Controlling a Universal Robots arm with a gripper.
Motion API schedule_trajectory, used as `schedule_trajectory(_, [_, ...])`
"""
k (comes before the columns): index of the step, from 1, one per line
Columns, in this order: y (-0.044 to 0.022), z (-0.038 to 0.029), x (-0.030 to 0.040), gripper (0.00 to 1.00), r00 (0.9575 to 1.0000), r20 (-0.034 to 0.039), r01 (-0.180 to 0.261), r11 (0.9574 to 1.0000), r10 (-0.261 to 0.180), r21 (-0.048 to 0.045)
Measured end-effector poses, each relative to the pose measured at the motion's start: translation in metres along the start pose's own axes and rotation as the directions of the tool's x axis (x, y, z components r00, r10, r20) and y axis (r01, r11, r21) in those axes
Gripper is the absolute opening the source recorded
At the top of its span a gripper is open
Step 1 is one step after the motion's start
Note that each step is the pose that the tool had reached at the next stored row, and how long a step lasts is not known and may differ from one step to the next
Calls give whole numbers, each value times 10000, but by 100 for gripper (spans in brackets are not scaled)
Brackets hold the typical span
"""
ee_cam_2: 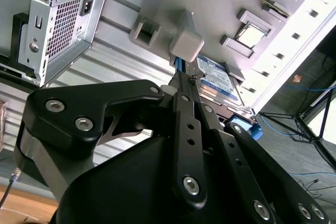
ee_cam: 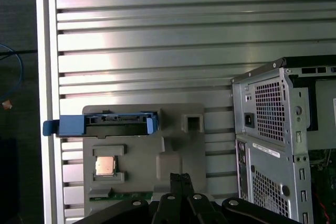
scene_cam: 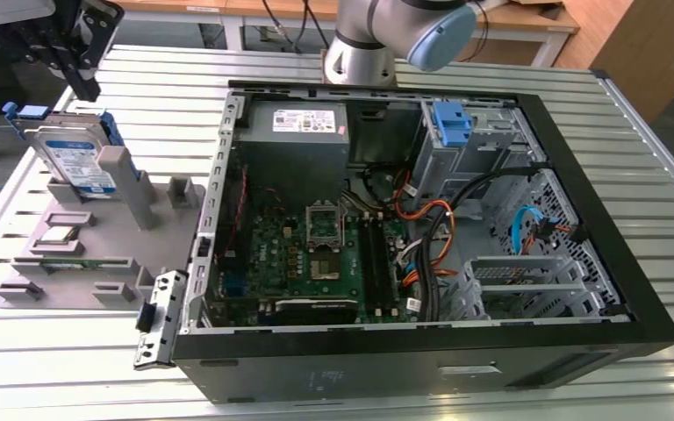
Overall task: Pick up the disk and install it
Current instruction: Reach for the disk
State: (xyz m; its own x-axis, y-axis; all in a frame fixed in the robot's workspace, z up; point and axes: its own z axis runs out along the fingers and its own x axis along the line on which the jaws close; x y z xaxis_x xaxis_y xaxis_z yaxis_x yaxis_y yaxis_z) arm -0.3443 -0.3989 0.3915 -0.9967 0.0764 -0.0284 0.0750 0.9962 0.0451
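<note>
The disk (scene_cam: 80,162) is a silver drive with a blue-and-white label and a blue bracket. It stands on edge in a slot of the grey fixture (scene_cam: 103,263), at the exterior view's left. The first wrist view shows the disk (ee_cam: 105,124) edge-on, and its label (ee_cam_2: 218,80) shows past the fingers in the second wrist view. My gripper (scene_cam: 83,88) hangs just above the disk's top edge, apart from it. Its fingers (ee_cam: 181,178) lie together, shut on nothing. The open computer case (scene_cam: 618,263) lies beside the fixture, with a blue bracket (scene_cam: 452,123) in its drive bay.
Inside the case are a grey power supply (scene_cam: 296,123), the motherboard (scene_cam: 313,254) and loose cables (scene_cam: 431,219). The fixture also carries a processor chip (ee_cam: 105,165), a memory stick (ee_cam: 121,196) and upright grey posts (scene_cam: 126,184). Everything rests on a ribbed metal table (scene_cam: 161,79).
</note>
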Motion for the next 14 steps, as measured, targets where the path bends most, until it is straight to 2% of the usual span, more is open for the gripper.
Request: schedule_trajectory(14, [-7, -3, 84, 10, 10000, -1, 1, 10000, -1, 1])
